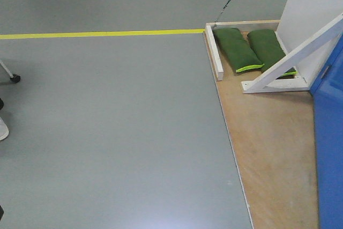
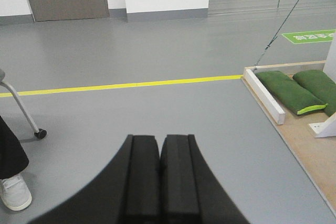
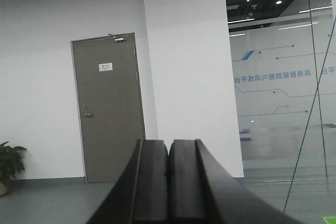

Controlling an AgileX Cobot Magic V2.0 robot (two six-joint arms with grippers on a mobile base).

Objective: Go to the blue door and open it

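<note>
At the front view's right edge only a strip of the blue door (image 1: 329, 148) is seen. Left end effector (image 2: 160, 179) and right end effector (image 3: 168, 182) are closed, empty. The base should be turned rightward first.

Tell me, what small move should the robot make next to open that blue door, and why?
Probably turn the base to the right. The blue door shows only as a strip at the front view's right edge, beside the wooden platform, its handle out of sight. The left end effector and right end effector are both shut and empty.
</note>
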